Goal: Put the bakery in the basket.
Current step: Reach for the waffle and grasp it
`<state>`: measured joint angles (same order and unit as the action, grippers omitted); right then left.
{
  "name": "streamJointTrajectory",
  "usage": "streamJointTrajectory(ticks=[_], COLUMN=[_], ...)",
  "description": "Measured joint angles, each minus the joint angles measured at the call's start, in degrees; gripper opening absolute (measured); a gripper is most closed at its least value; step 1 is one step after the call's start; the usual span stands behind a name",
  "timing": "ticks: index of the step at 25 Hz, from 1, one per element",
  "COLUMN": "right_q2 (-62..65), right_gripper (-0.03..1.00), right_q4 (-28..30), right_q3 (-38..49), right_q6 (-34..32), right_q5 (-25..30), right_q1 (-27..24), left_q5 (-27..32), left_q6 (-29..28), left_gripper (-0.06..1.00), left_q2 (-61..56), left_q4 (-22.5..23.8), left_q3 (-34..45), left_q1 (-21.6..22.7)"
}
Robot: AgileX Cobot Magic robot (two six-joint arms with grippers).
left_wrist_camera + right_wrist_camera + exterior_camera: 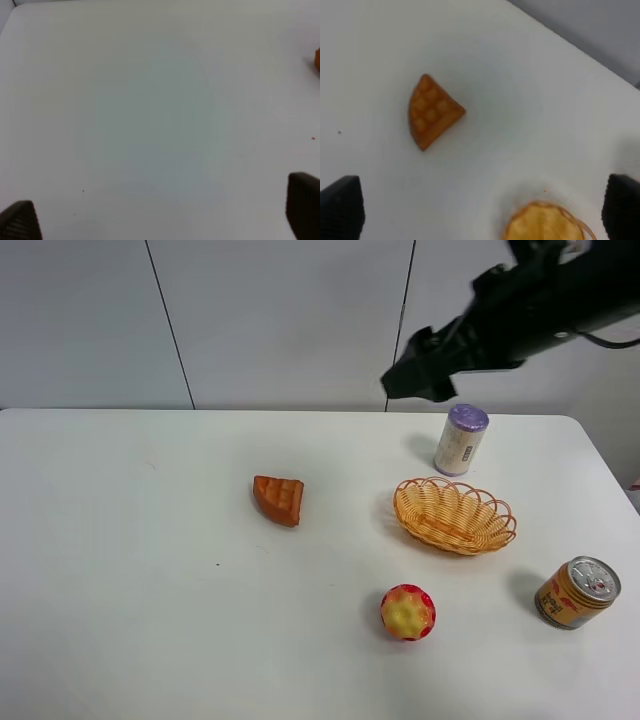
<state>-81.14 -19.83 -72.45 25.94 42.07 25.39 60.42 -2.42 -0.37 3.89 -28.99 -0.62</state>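
The bakery [279, 499], a small orange-brown wedge with a waffle grid top, lies on the white table left of centre. It also shows in the right wrist view [432, 111], and a sliver of it at the edge of the left wrist view [317, 58]. The basket [455, 514], a shallow golden wicker oval, stands empty to the bakery's right; part of it shows in the right wrist view [545, 224]. My right gripper [410, 378] hangs high above the table's back, open and empty [481, 205]. My left gripper [161, 212] is open over bare table and out of the exterior view.
A cylinder with a purple lid [460, 438] stands behind the basket. An orange can with a silver lid [577, 592] stands at the front right. A red-and-yellow bumpy ball [407, 611] lies in front of the basket.
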Motion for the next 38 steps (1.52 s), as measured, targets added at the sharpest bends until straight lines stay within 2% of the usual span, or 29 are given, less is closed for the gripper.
streamJointTrajectory(ticks=[4,8,15,26,38], right_q2=[-12.38,-24.49,-38.83,-45.27,-51.05], right_gripper=[0.94,0.94,0.94,0.94,0.94], right_q4=[2.2,4.33,4.74,8.3,9.18], right_q3=[-8.37,-17.78,-28.98,-30.01,-30.01], right_q6=[-0.1,-0.76,-4.02,-5.47,-5.47], right_q5=[-1.69,-0.24,3.1,2.56,-3.07], right_q1=[6.95,11.24,13.91,13.91,13.91], left_q5=[0.0,0.0,0.0,-0.04,-0.04], left_q6=[0.0,0.0,0.0,0.0,0.0], left_gripper=[1.0,1.0,1.0,1.0,1.0], left_q2=[0.0,0.0,0.0,-0.01,-0.01], left_q4=[0.0,0.0,0.0,0.0,0.0], left_q3=[0.0,0.0,0.0,0.0,0.0], left_q1=[0.0,0.0,0.0,0.0,0.0])
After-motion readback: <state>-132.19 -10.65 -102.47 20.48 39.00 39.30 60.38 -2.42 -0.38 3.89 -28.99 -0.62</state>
